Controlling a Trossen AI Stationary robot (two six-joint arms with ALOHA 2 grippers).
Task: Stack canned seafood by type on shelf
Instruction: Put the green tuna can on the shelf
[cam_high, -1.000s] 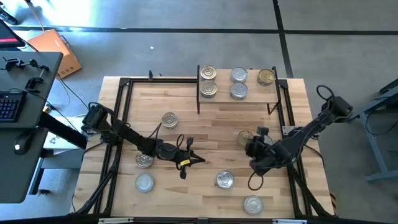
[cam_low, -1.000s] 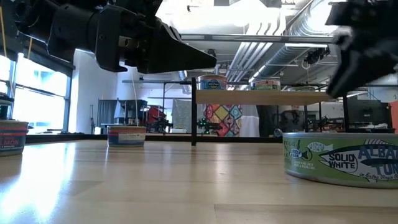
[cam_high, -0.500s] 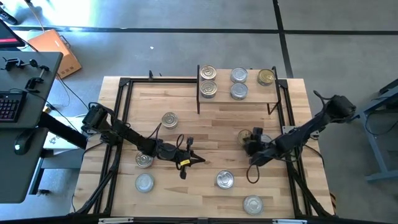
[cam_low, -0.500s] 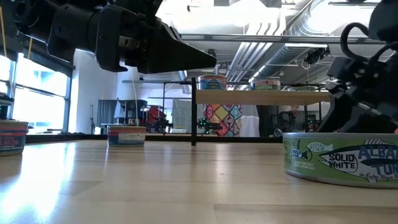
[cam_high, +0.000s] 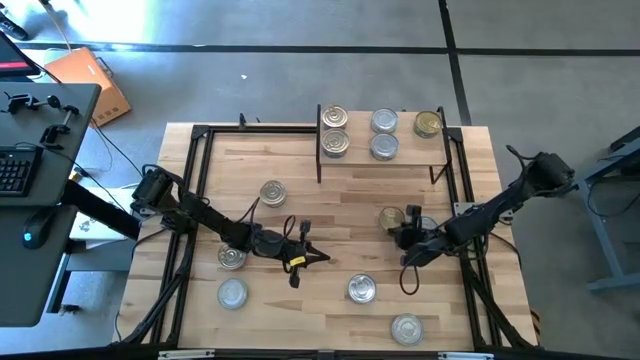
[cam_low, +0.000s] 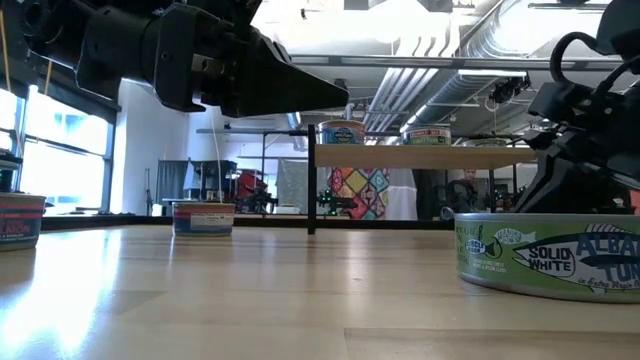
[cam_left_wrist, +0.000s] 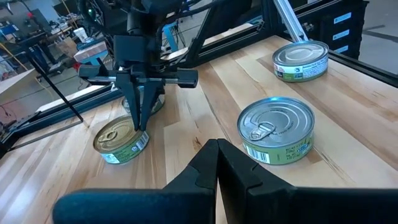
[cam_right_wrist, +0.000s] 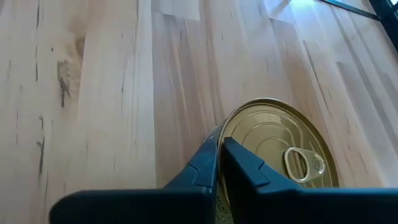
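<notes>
Our right gripper (cam_right_wrist: 219, 152) closed fingers together at the gold tin's (cam_right_wrist: 273, 146) rim, pinching it; we judged it might shove the tin aside.

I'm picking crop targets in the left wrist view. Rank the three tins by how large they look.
1. Silver-lidded tin, largest, but nearest the camera.
2. Far tin and gold-lidded tin look about alike; the right gripper covers part of the gold one, so no ranking.
</notes>
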